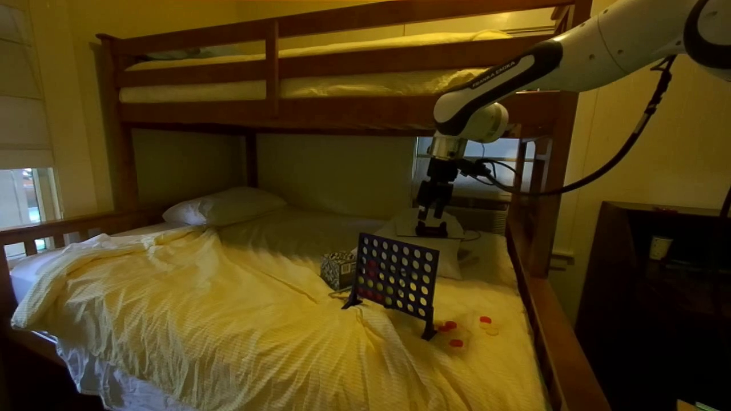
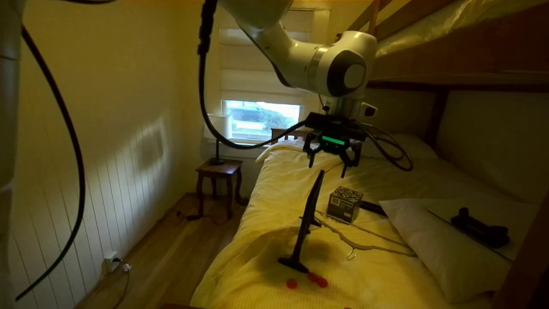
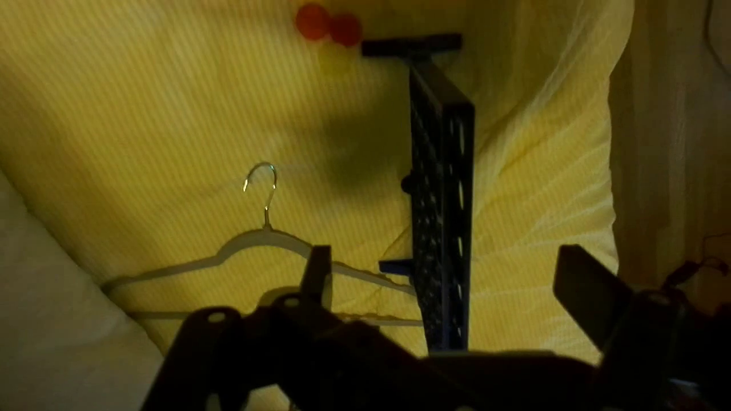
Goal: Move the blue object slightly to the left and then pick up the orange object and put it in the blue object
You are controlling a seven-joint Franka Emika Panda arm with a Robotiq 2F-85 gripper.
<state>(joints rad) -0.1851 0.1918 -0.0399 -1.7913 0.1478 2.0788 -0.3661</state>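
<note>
hung above a yellow bedcover point(image 1: 171, 302) in both exterior views with the gripper point(image 2: 327, 171) unclenched and its fingers point(image 3: 591, 297) spread well apart. had the dark-blue rack point(image 1: 398, 277) below, upright on its feet on the fabric, clear of the fingertips and lined up with the gap between them in the wrist view. showed red discs point(image 1: 456, 343) lying near one foot of the rack, a patterned box point(image 2: 344, 204) near the other, and a clothes hanger point(image 3: 266, 236) stretched between rack and pale pillow point(image 2: 437, 244).
</note>
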